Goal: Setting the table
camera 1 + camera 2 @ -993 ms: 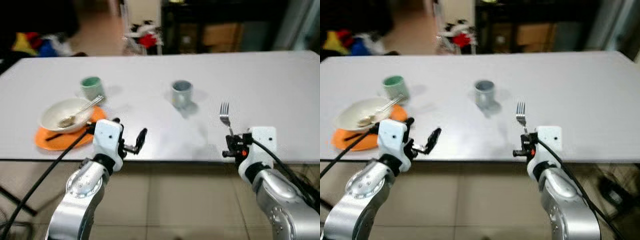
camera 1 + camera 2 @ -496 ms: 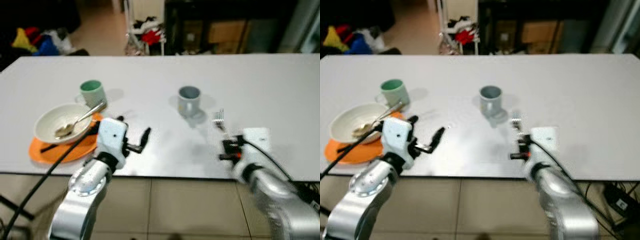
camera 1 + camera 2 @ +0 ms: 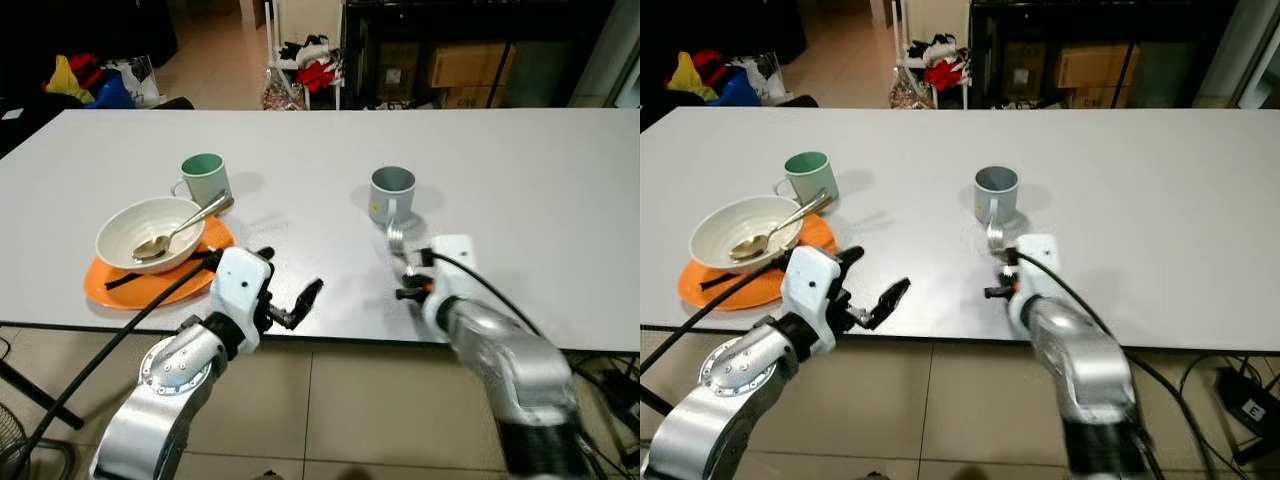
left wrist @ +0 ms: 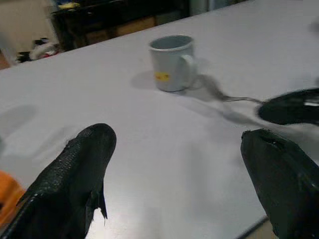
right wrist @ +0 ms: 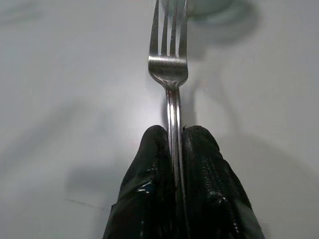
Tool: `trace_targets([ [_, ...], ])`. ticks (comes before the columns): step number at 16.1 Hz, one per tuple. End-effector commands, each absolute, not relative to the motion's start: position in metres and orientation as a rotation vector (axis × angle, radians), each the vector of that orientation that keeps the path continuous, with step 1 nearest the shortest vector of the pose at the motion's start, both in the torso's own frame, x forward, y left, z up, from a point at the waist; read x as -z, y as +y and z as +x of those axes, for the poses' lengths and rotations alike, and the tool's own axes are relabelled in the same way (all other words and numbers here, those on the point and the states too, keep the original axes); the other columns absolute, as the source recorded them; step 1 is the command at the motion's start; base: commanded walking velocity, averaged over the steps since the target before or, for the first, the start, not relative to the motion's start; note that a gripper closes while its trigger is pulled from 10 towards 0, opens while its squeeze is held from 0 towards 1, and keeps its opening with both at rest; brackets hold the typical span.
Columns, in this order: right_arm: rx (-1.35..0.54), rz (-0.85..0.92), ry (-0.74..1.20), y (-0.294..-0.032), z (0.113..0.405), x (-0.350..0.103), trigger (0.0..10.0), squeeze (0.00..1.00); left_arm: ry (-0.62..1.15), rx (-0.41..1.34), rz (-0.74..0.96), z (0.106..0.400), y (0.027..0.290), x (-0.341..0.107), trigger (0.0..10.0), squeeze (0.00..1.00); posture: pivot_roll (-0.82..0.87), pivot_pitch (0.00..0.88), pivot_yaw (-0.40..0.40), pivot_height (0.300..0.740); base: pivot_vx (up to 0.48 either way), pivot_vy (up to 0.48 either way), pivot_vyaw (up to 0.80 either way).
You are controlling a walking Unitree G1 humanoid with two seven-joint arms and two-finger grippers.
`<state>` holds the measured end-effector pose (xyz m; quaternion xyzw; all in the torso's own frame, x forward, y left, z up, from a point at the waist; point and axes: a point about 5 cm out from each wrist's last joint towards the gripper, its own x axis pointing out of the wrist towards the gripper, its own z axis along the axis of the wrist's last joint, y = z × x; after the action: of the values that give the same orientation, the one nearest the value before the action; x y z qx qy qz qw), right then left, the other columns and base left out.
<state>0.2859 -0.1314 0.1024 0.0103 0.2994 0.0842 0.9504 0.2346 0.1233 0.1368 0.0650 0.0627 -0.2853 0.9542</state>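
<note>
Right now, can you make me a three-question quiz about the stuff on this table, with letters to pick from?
1. Where does the spoon lie?
A. in the white bowl
B. in the grey mug
C. on the floor

2. How many mugs stand on the table?
A. one
B. two
C. four

3. What is the right gripper doing?
A. open, holding nothing
B. shut on the fork
C. gripping a mug

Answers:
1 A, its end rests inside the bowl.
2 B, a green mug and a grey mug.
3 B, the fingers pinch the handle.
</note>
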Motion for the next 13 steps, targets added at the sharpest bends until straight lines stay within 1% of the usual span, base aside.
trace_targets([
  [1,-0.167,0.020,0.600,-0.126,0.297,-0.103,10.0,0.00,0.124,0.610,0.135,0.234,0.123,-0.142,10.0,0.00,0.08,0.000,0.073,0.740,0.000,0.000,0.00],
  [3,-0.170,0.021,0.613,-0.119,0.308,-0.102,10.0,0.00,0.140,0.676,0.127,0.228,0.122,-0.142,10.0,0.00,0.08,0.000,0.072,0.740,0.000,0.000,0.00],
  [5,-0.166,0.024,0.619,-0.116,0.312,-0.101,10.0,0.00,0.159,0.721,0.120,0.224,0.121,-0.140,10.0,0.00,0.08,0.000,0.072,0.740,0.000,0.000,0.00],
  [7,-0.131,0.028,0.628,-0.112,0.320,-0.097,10.0,0.00,0.220,0.828,0.131,0.215,0.118,-0.136,10.0,0.00,0.09,0.000,0.076,0.740,0.000,0.000,0.00],
  [10,-0.108,0.065,0.655,-0.111,0.324,-0.094,10.0,0.00,0.244,0.859,0.130,0.211,0.118,-0.135,10.0,0.00,0.09,0.000,0.080,0.740,0.000,0.000,0.00],
  [13,-0.131,0.091,0.691,-0.102,0.319,-0.088,10.0,0.00,0.254,0.867,0.134,0.211,0.119,-0.135,10.0,0.00,0.09,0.000,0.082,0.740,0.000,0.000,0.00],
])
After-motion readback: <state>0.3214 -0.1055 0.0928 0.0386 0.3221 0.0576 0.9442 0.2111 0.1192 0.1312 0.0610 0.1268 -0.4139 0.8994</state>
